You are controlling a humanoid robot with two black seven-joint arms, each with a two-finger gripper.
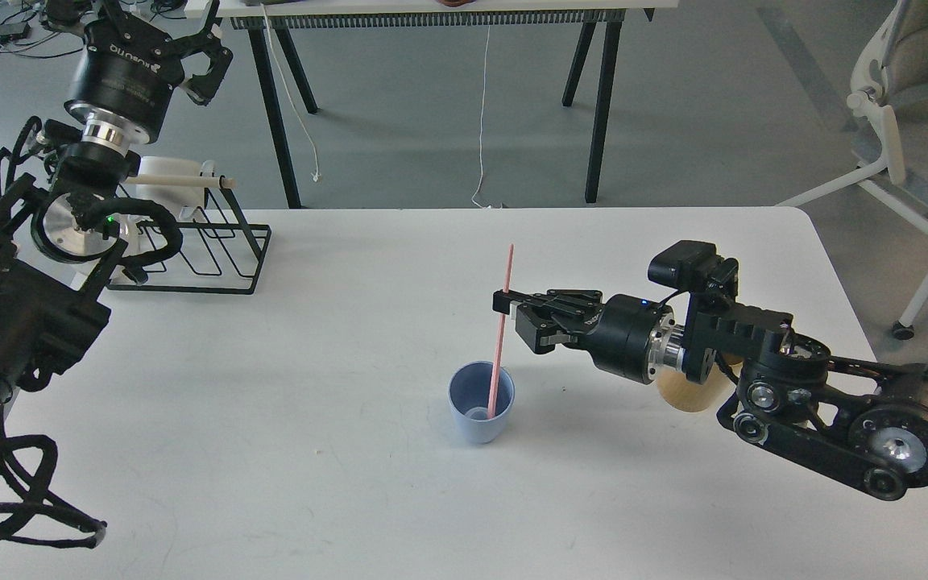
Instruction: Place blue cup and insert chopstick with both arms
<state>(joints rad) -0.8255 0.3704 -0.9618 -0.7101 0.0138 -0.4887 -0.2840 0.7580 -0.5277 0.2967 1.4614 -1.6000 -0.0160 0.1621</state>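
Observation:
The blue cup [481, 412] stands upright on the white table [311, 387], a little right of the middle. The pink chopstick [503, 322] stands in it with its lower end at the cup's bottom and its top leaning right. My right gripper [506, 303] comes in from the right, level and above the cup's right side. It is opening around the chopstick at about one third from its top. My left gripper [218, 48] is open and empty, raised high at the far left, beyond the table's back edge.
A tan wooden holder [685, 395] stands on the table, mostly hidden behind my right wrist. A black wire rack [214, 258] with a pale rod [182, 181] sits at the back left. A chair [907, 121] and another table's legs [601, 105] stand beyond.

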